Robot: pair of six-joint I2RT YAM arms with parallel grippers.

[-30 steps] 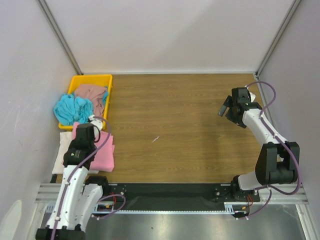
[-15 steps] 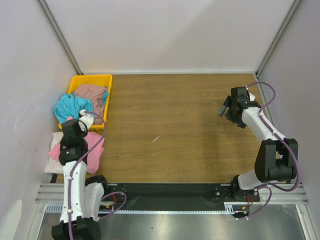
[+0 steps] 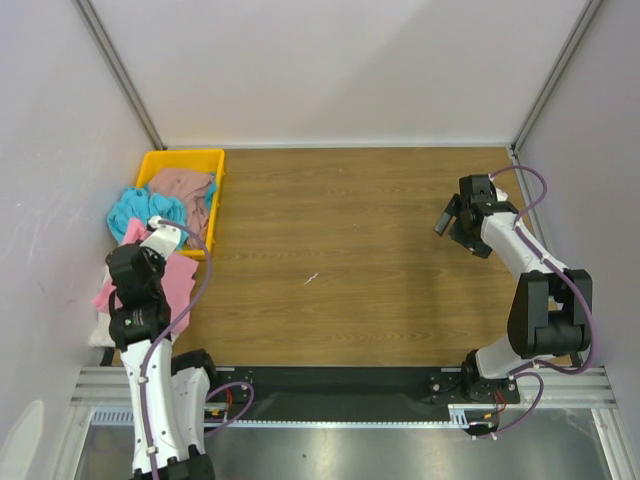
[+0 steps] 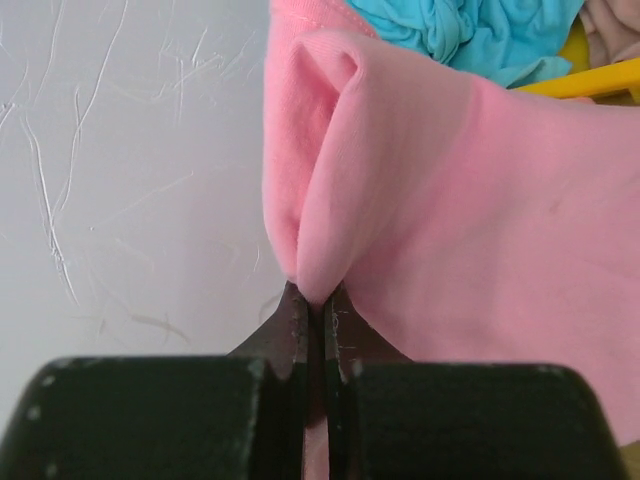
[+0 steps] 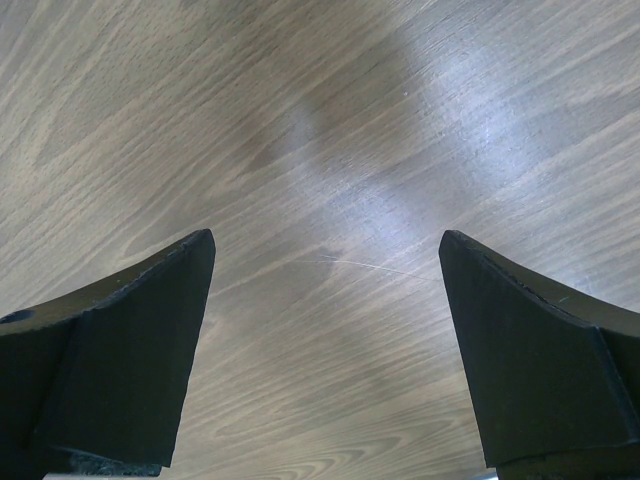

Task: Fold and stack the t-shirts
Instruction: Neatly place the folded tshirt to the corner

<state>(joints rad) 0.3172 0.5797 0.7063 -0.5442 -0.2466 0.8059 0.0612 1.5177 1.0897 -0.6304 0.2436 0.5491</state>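
— While the left claw [image 4: 314, 296] is pressed together like that, what is caught in it?

— A fold of the bright pink t-shirt [image 4: 460, 210]. The 2 fingers are clamped on a pinched ridge of the cloth, and the rest of the shirt spreads away to the right of them.

— Where does that sit in the scene?

— At the far left of the tabletop [image 3: 360, 250], close to the left wall and just on the near side of the yellow tray [image 3: 185, 155]. From above, the pink cloth shows on both sides of the left arm.

— And the other shirts?

— The turquoise t-shirt [image 3: 130, 210] is bunched over the tray's left rim and spills partly outside it. The dusty brown-pink t-shirt [image 3: 182, 185] lies crumpled inside the tray, toward its far end. In the left wrist view the turquoise one shows just beyond the pink.

— What about the right arm?

— It is well apart from all of this, at the right side. The right claw [image 5: 325, 240] has its 2 fingers spread wide, with only bare wood grain between them. It holds nothing.
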